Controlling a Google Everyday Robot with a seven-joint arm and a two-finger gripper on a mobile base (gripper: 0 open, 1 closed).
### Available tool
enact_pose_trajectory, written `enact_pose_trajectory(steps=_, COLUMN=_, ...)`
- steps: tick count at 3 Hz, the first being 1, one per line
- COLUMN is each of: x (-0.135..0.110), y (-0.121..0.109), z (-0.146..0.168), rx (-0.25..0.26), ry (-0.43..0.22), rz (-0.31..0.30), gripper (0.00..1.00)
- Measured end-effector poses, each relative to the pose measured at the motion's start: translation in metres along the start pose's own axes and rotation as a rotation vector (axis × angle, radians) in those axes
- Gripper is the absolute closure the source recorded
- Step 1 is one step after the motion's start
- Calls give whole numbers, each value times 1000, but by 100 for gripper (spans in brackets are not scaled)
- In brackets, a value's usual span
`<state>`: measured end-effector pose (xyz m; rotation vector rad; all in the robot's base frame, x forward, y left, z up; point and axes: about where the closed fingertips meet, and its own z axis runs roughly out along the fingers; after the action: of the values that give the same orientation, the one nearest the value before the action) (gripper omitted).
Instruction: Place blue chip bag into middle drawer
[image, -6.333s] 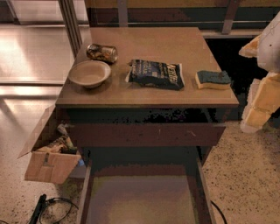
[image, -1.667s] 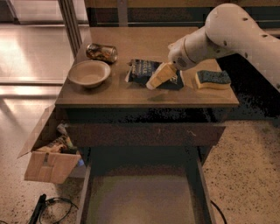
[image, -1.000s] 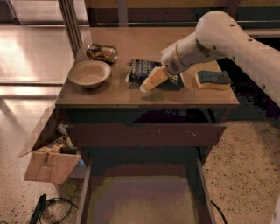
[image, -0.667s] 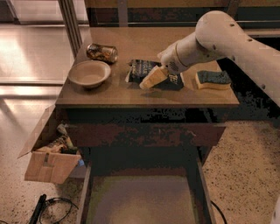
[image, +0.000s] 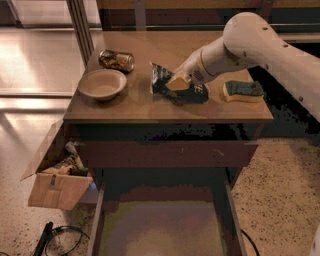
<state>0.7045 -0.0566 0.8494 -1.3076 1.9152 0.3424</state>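
Note:
The blue chip bag (image: 161, 82) lies on the wooden table top (image: 150, 107), just right of the middle, and its left edge is crumpled and raised off the wood. My gripper (image: 176, 81) comes in from the upper right on a white arm. It sits on the middle of the bag and is closing on it. The right part of the bag is hidden under the wrist. The middle drawer (image: 98, 220) is pulled open below the table's front, with its pale floor bare.
A tan bowl (image: 102, 84) and a crushed can (image: 116, 60) stand at the table's left. A yellow sponge with a blue-green top (image: 242, 90) lies at the right. A reddish-brown drawer front (image: 165, 154) is above the open drawer. A cardboard box (image: 55, 180) and cables (image: 55, 237) are on the floor at the left.
The gripper has settled lower onto the bag and begun closing on it. The bag's left edge has lifted and crumpled where it lay flat before.

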Motion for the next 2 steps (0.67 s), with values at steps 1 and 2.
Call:
enact_pose_trajectory(steps=1, x=0, y=0, z=0, rx=0, ry=0, rz=0, gripper=88)
enact_pose_trajectory(steps=2, x=0, y=0, z=0, rx=0, ry=0, rz=0, gripper=100)
